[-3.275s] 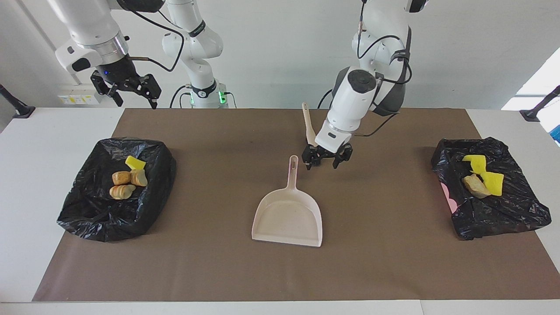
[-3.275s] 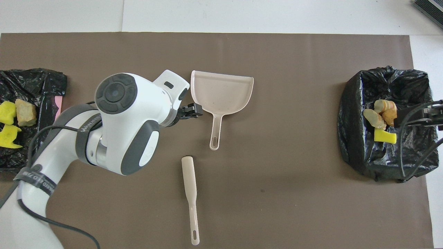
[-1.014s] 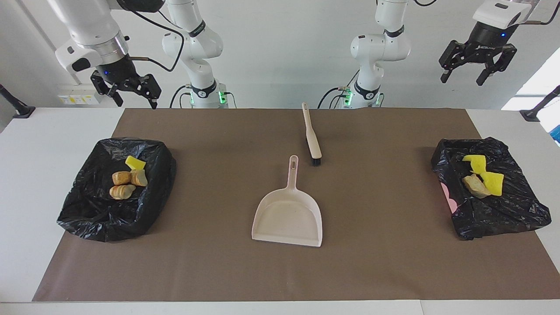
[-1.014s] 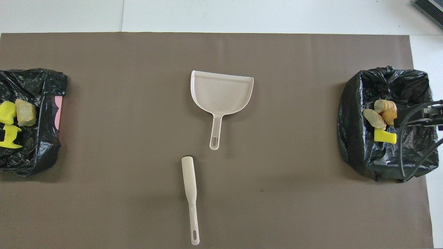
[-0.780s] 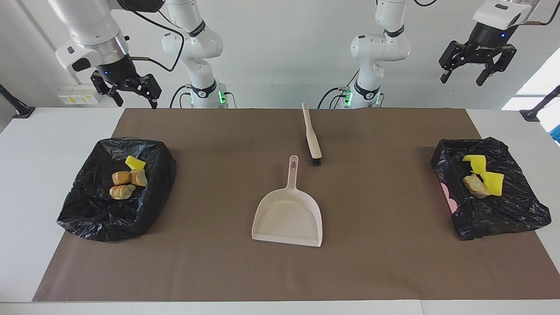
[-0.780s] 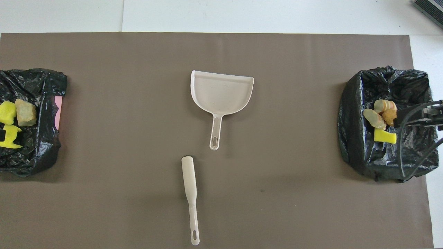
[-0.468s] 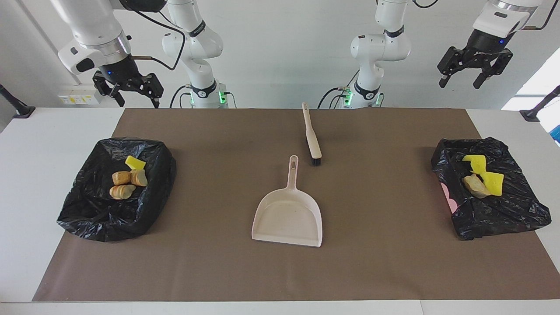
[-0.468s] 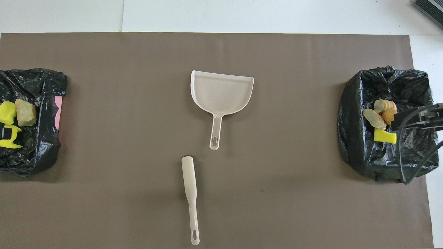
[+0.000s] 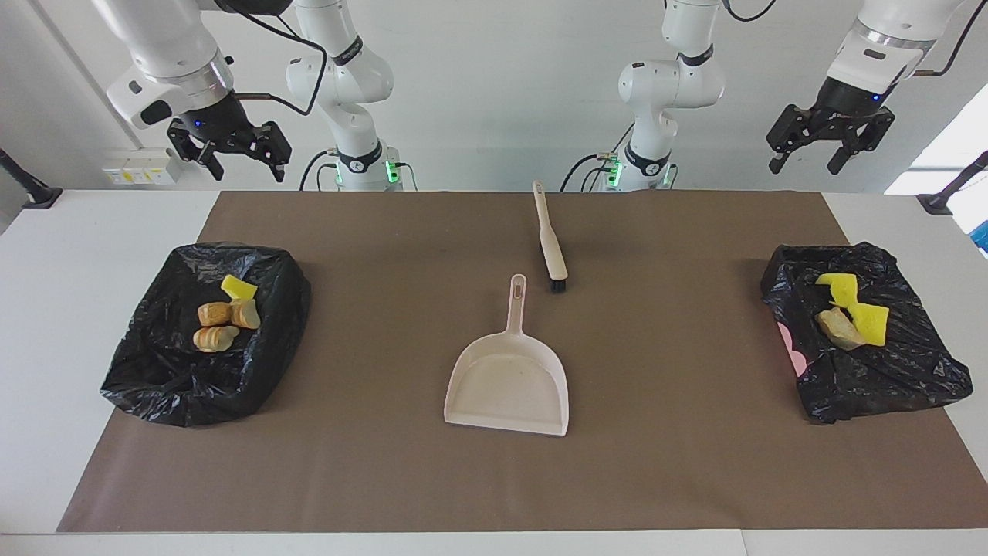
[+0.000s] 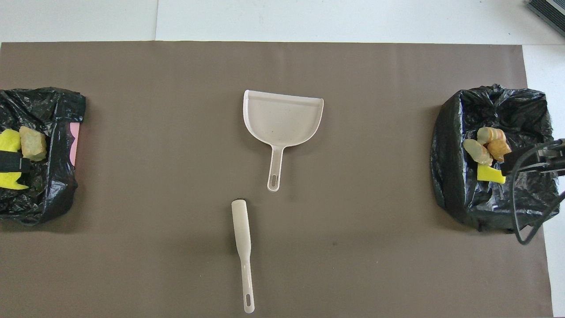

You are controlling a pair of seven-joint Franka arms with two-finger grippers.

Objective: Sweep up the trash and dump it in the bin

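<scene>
All the trash lies in two black-bagged bins. The bin (image 9: 193, 398) (image 10: 468, 203) at the right arm's end holds a yellow scrap (image 9: 238, 288) and bread chunks (image 9: 218, 326) (image 10: 489, 142). Yellow scraps (image 9: 849, 300) (image 10: 9, 140) and a tan chunk (image 9: 840, 328) sit in the bin (image 9: 888, 386) (image 10: 53, 194) at the left arm's end. Mid-mat lie the beige dustpan (image 9: 507, 386) (image 10: 282, 115) and the brush (image 9: 549, 241) (image 10: 242, 247). My left gripper (image 9: 805, 161) hangs open and empty, high over the left arm's end. My right gripper (image 9: 245, 168) is open and empty, high over the right arm's end.
A brown mat (image 9: 679, 463) covers most of the white table (image 9: 69, 255). The brush lies nearer to the robots than the dustpan, whose handle points toward the robots. A pink edge (image 10: 73, 143) shows under the bag at the left arm's end.
The left arm, beside the brush three seconds ago, has pulled back high to its own end and sunk slightly this last second. The right gripper has barely moved.
</scene>
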